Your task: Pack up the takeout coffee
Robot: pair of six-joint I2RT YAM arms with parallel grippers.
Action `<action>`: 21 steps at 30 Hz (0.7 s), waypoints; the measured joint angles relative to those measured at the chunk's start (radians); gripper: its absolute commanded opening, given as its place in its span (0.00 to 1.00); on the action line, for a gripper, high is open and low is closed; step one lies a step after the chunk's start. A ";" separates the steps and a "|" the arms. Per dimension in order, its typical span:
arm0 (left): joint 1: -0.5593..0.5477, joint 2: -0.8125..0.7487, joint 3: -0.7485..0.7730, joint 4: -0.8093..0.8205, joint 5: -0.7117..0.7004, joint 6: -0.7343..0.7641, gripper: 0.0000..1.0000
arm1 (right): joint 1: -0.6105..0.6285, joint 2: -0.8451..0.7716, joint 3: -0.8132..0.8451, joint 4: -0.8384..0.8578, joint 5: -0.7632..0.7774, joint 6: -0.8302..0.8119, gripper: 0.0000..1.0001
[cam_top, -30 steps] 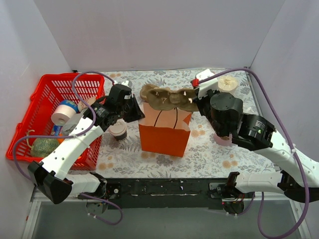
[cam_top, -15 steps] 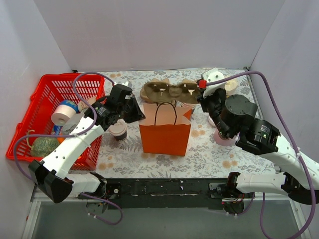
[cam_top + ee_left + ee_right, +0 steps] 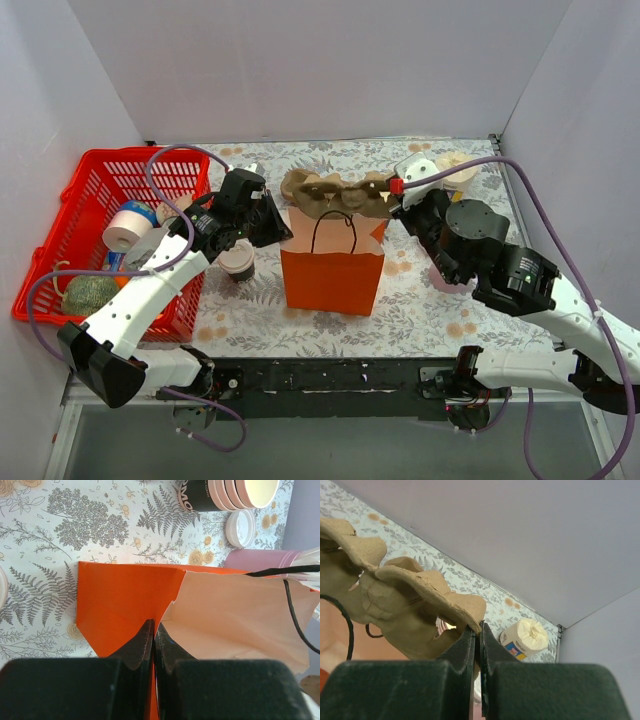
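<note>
**Two robot arms at an open orange bag, one holding a pulp cup carrier over it**

Seen from above, two arms rise from the near edge of a table (image 3: 420, 310) covered in a floral print. An orange paper bag (image 3: 333, 270) with black cord handles stands upright just beyond them, near the middle, its mouth open.

The takeout coffee (image 3: 238, 262), a small lidded cup, stands on the table just left of the bag with a gap between them. It sits partly under the left arm and neither claw touches it.

A pink cup (image 3: 445, 280) is right of the bag and mostly hidden by the right arm. The left wrist view shows white sticks (image 3: 310, 555) in it.

The left gripper (image 3: 278, 228) is at the bag's upper left corner. In its own camera, its fingers (image 3: 145, 645) are pressed together on the orange rim.

The right gripper (image 3: 393, 188) is at the bag's far right. Its fingers are pinched tight on one edge of a brown pulp cup carrier (image 3: 335, 192), which hangs over the bag's rear rim.

A red basket (image 3: 120, 175) at the left holds a white tape roll (image 3: 125, 228) and a green ball of twine (image 3: 88, 293).

The left wrist view also shows a stack of lidless cups (image 3: 225, 490) and a loose white lid (image 3: 241, 527) beyond the bag.

A small cream-topped object (image 3: 458, 165) stands in the far right corner.
</note>
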 measured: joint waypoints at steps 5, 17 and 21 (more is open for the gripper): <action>0.000 0.000 -0.001 0.000 0.000 -0.018 0.00 | 0.000 -0.013 0.030 -0.110 -0.038 0.040 0.01; 0.000 0.000 -0.001 0.000 -0.017 -0.055 0.00 | 0.000 -0.019 0.049 -0.220 -0.105 0.042 0.01; 0.000 0.000 -0.002 0.000 -0.017 -0.055 0.00 | 0.000 -0.029 0.051 -0.220 -0.112 0.035 0.01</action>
